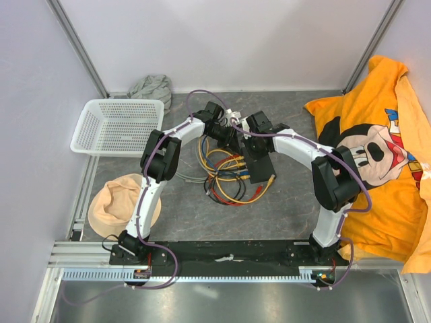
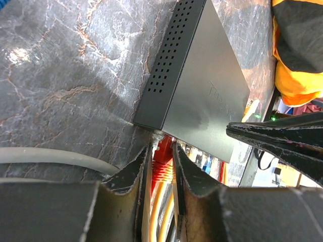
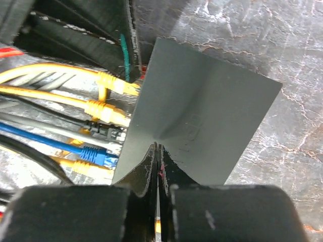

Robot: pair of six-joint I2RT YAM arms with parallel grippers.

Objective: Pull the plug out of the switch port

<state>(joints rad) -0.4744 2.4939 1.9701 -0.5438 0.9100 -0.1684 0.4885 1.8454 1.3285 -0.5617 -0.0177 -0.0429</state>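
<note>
The switch (image 1: 260,165) is a flat matte-black box mid-table; it also shows in the left wrist view (image 2: 202,85) and the right wrist view (image 3: 202,111). My left gripper (image 2: 162,148) is shut on the red plug (image 2: 162,164), which sits at the switch's port edge. My right gripper (image 3: 157,146) is shut, its tips pressed on the switch's top; its fingers (image 2: 282,138) show in the left wrist view. Yellow plugs (image 3: 108,113), a black plug and a blue plug (image 3: 93,154) sit in the other ports.
A tangle of yellow, red, blue and grey cables (image 1: 225,178) lies left of the switch. A white basket (image 1: 118,126) stands at the far left, a beige cloth (image 1: 118,202) near left, a grey cloth (image 1: 151,86) at the back, an orange cartoon cloth (image 1: 377,155) on the right.
</note>
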